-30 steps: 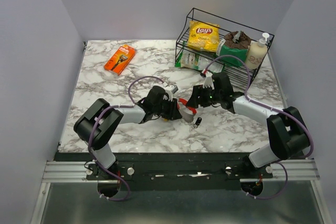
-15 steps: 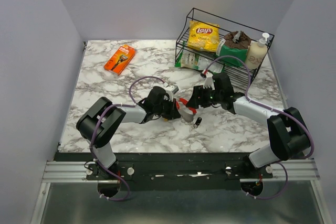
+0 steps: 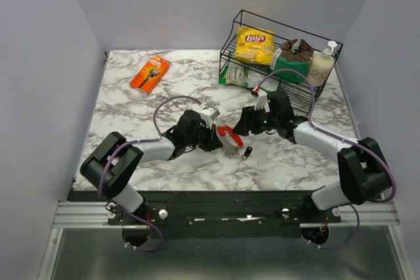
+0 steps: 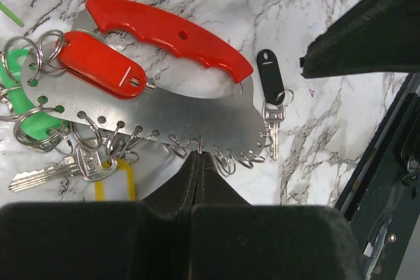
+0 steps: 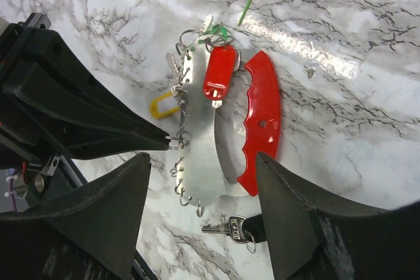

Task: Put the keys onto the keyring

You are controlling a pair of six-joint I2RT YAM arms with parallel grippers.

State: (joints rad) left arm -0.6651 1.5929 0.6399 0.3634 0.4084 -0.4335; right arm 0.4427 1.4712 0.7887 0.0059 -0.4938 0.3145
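Note:
The keyring [image 4: 164, 113] [image 3: 230, 139] is a flat grey metal plate with a curved red side [image 4: 170, 31] and small wire rings along its edge. It is held just off the marble between both arms. My left gripper [image 4: 199, 157] is shut, its tips pinching one small ring on the plate's near edge. Keys with red [image 4: 102, 63], green [image 4: 29, 128] and yellow [image 4: 115, 181] heads hang at the plate's left end. A black-headed key [image 4: 270, 83] lies loose beside the plate's right end. My right gripper [image 5: 202, 162] hangs open above the keyring [image 5: 203, 142], holding nothing.
A black wire rack [image 3: 279, 54] at the back right holds a yellow chips bag [image 3: 254, 44] and a soap bottle [image 3: 321, 63]. An orange package [image 3: 149, 73] lies at the back left. Grey walls close in three sides.
My left gripper has closed on the small ring at the plate's edge, and its arm's elbow has swung left and nearer. The right arm has hardly moved.

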